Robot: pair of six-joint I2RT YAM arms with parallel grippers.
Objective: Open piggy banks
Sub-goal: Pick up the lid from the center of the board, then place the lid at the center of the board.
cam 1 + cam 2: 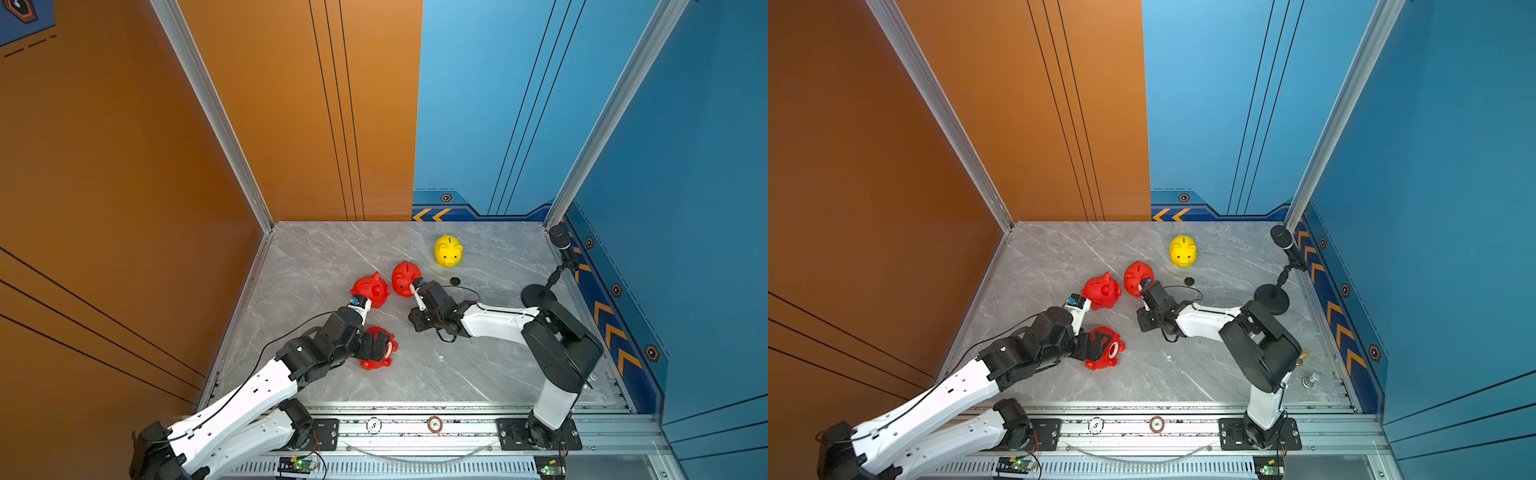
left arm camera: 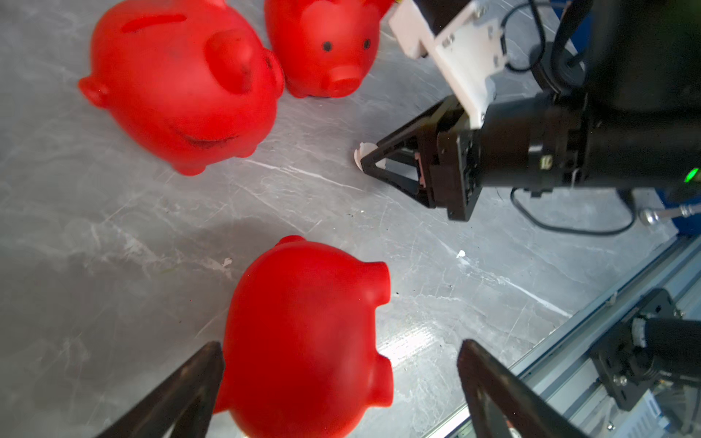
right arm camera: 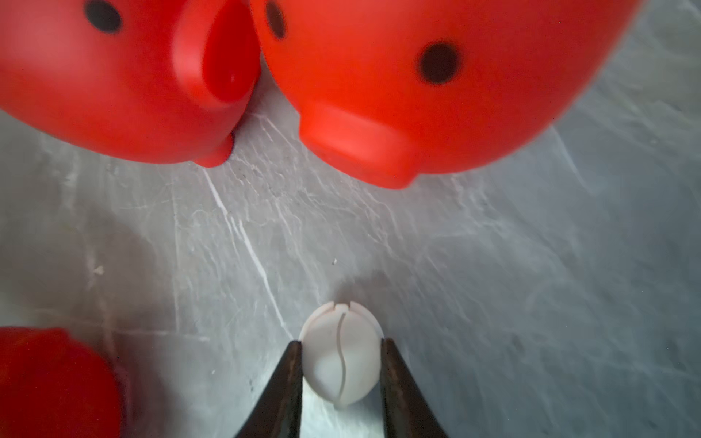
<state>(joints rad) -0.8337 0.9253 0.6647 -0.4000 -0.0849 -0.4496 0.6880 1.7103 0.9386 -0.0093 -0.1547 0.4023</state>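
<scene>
- White-shelled, black-jointed left arm (image 1: 257, 390), lower left of a top view.
- Matching right arm (image 1: 498, 322): thin black cable (image 2: 576, 232), green indicator light (image 2: 692, 175).
- Black triangular open-frame fingers (image 2: 182, 394).

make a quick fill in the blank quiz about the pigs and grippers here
1. The right gripper has its jaws closed on a small round ____ plug.
2. The piggy bank standing alone nearest the back wall is ____.
3. There are ____ red piggy banks in view.
4. The left gripper is ____, straddling one of them that lies on its side.

Missing words: white, yellow, three, open
</scene>
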